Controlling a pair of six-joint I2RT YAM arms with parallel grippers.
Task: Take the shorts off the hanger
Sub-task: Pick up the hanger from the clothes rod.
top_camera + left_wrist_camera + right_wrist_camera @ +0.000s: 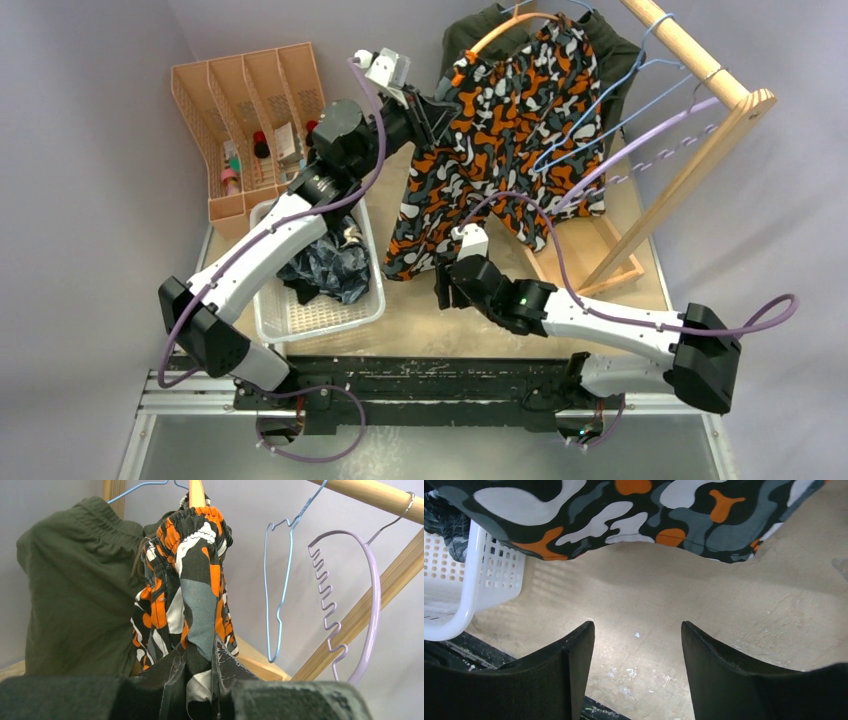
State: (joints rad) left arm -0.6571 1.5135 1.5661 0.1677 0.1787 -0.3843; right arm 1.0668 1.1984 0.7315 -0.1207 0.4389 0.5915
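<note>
The orange-black-white camouflage shorts (505, 130) hang from an orange hanger (510, 32) on the wooden rail (690, 50). My left gripper (432, 118) is shut on their left edge; in the left wrist view the fabric (200, 600) runs up from between my fingers (200, 680) to the waistband. The olive green shorts (80, 580) hang behind, also seen in the top view (480, 25). My right gripper (450, 285) is open and empty, low over the table under the hem (624, 515). The dark blue-grey camouflage shorts (330, 262) lie in the white basket (320, 320). The plain black pair is hidden.
An empty blue hanger (600, 100) and a purple hanger (640, 150) hang on the rail at right. The rack's wooden base (590, 270) lies near my right gripper. A tan organizer (250, 110) with small items stands at back left.
</note>
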